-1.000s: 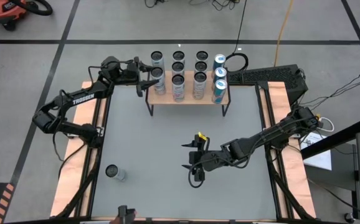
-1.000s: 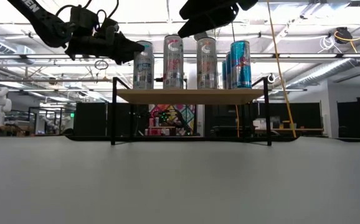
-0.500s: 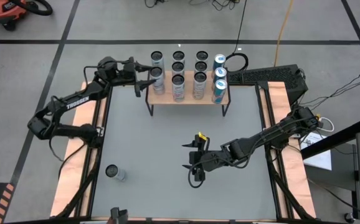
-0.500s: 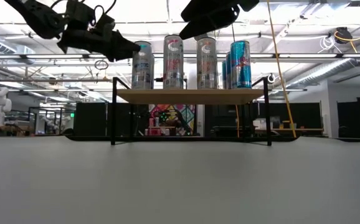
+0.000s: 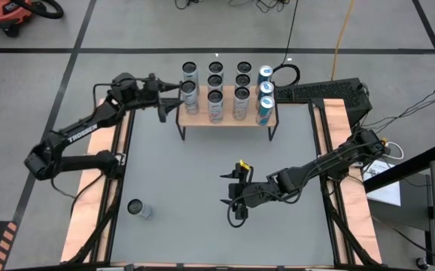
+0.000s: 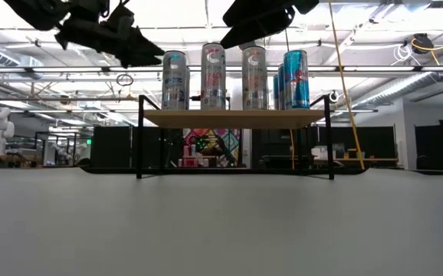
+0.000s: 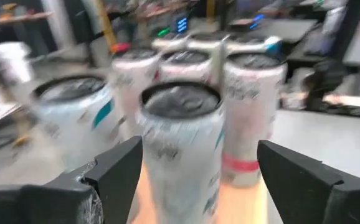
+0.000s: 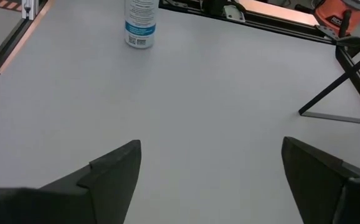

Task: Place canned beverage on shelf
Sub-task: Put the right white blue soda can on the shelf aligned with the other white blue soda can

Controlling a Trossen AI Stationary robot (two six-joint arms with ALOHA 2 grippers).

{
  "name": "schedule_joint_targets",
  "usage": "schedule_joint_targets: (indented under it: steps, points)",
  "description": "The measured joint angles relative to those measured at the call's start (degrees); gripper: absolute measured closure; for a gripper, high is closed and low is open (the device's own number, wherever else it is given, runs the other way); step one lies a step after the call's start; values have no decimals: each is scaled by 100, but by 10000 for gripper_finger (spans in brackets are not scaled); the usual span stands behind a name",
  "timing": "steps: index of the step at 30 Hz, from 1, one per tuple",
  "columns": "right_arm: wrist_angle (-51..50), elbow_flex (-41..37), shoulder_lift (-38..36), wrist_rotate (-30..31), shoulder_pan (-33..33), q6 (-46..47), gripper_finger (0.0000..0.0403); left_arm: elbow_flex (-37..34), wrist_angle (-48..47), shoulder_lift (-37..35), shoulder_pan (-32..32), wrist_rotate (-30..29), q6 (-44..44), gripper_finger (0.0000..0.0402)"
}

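Grey bench (image 5: pixel 202 165) carries the shelf (image 5: pixel 225 119) at its far edge, rows of cans on the plank. Over the last second the left end effector (image 5: pixel 165 105), fingers apart and empty, has backed away from the leftmost can (image 6: pixel 175 80) on the plank, so I judge that placement finished. Waiting mid-bench, the right end effector (image 5: pixel 234 202) is spread too. Only the overhead and right wrist views show one more can (image 5: pixel 136 208) standing near the front left.
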Motion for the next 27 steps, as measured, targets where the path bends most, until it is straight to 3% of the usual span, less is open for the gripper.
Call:
schedule_joint_targets:
  steps: [7,12,18,27]
  points:
    - [2,0,1,0,0,10,83,-258,-822,-802,-832,-2035,8,123]
    - [4,0,2,-1,0,-2,83,-397,-1220,-1024,-1439,-2320,-271,162]
    - [8,0,2,-1,0,-46,83,-764,-946,-887,-2084,-3598,-414,213]
    - [33,0,2,-2,0,-31,83,-1109,178,-622,-2962,-4794,-762,256]
